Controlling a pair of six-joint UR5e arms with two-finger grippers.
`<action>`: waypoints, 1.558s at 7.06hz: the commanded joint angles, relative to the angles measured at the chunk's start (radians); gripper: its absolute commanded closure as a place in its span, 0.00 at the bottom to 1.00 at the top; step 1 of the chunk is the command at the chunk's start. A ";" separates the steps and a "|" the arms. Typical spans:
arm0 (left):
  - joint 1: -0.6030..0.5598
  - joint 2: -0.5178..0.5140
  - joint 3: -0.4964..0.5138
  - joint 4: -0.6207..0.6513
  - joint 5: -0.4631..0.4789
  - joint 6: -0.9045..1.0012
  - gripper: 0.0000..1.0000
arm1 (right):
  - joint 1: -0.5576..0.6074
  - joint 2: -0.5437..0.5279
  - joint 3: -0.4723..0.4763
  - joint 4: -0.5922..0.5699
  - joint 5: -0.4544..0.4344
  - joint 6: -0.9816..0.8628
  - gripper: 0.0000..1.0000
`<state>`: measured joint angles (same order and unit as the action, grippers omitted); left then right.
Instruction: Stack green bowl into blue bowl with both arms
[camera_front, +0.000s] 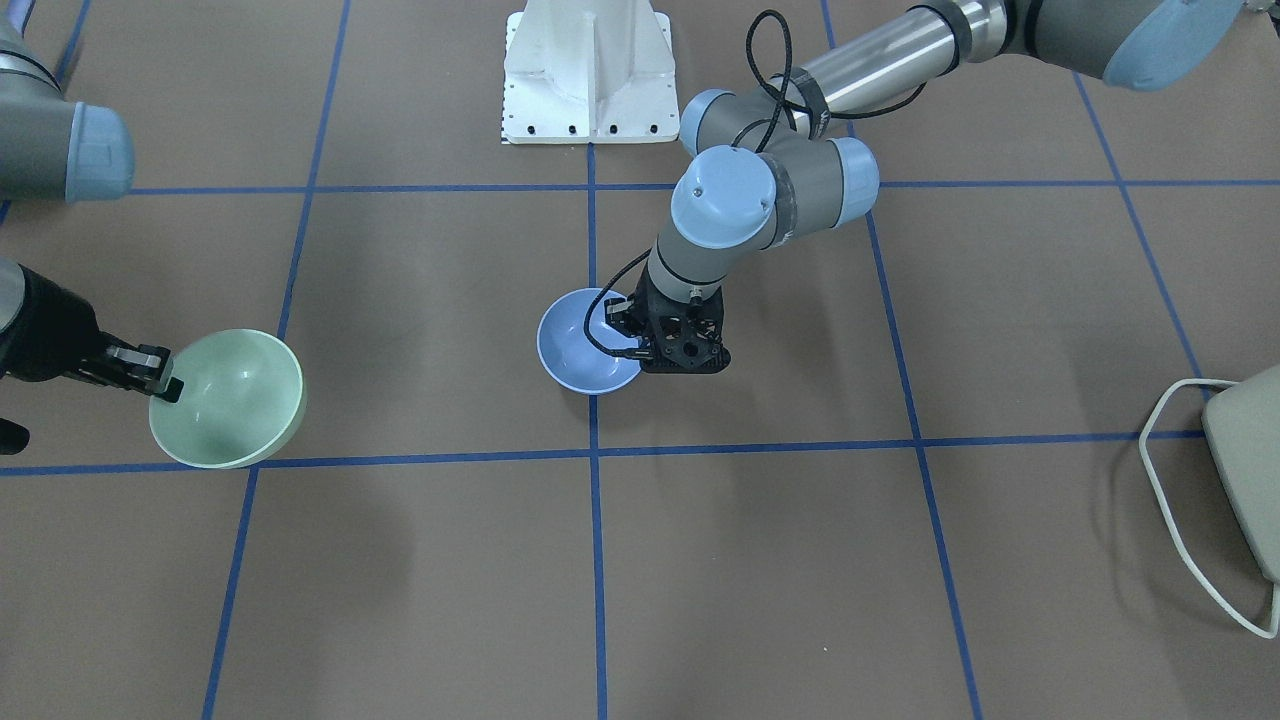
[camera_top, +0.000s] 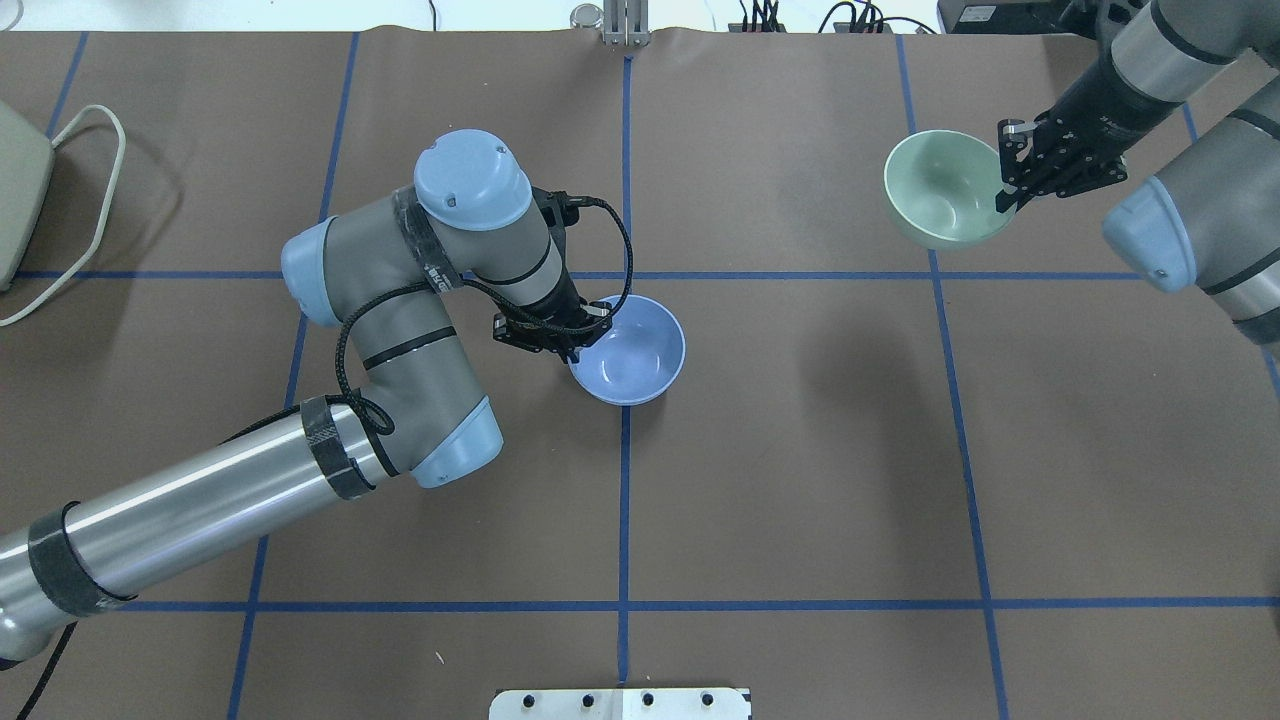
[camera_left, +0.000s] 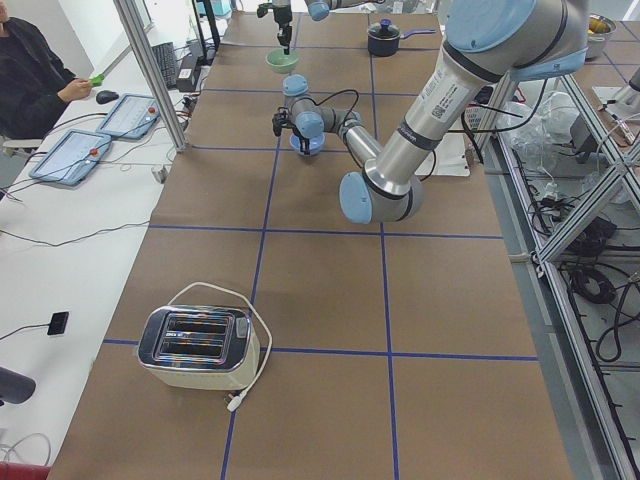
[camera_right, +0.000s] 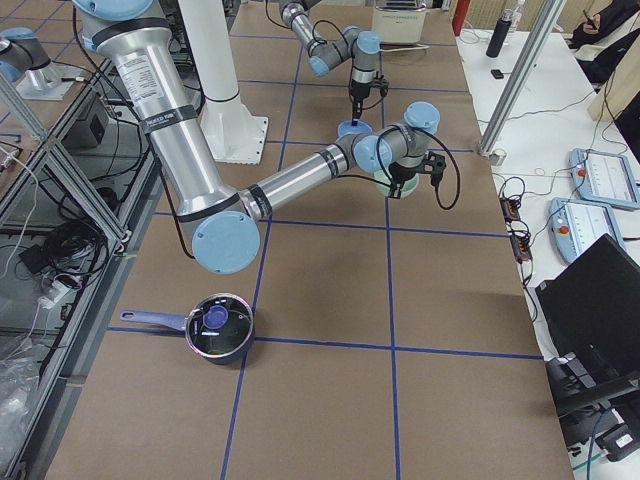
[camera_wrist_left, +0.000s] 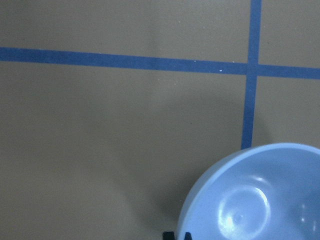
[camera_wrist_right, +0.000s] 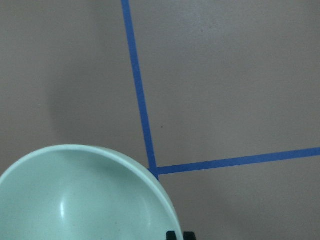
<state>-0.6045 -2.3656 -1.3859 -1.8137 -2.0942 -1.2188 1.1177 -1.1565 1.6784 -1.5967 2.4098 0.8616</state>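
Observation:
The blue bowl (camera_top: 640, 352) is near the table's middle, on the blue centre line; it also shows in the front view (camera_front: 580, 355) and the left wrist view (camera_wrist_left: 260, 200). My left gripper (camera_top: 578, 346) is shut on its near-left rim. The green bowl (camera_top: 940, 190) is at the far right, tilted and held off the table; it also shows in the front view (camera_front: 235, 400) and the right wrist view (camera_wrist_right: 80, 200). My right gripper (camera_top: 1003, 196) is shut on its right rim. The two bowls are well apart.
A cream toaster (camera_left: 200, 345) with its cord stands at the table's left end. A dark pot with a lid (camera_right: 220, 325) stands at the right end. The white mounting pedestal (camera_front: 590, 70) is at the robot's side. Blue tape lines grid the brown table.

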 joint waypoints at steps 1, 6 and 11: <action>0.009 0.003 0.002 -0.012 0.010 0.005 1.00 | -0.001 0.008 0.006 -0.005 0.008 0.017 1.00; -0.103 0.038 -0.083 -0.029 -0.117 0.074 0.11 | -0.074 0.052 0.041 0.006 0.006 0.193 1.00; -0.481 0.305 -0.428 0.326 -0.328 0.591 0.09 | -0.369 0.182 0.006 0.208 -0.204 0.597 1.00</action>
<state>-1.0069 -2.1142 -1.7332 -1.6206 -2.4127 -0.8061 0.8119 -1.0117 1.7060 -1.4339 2.2624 1.3729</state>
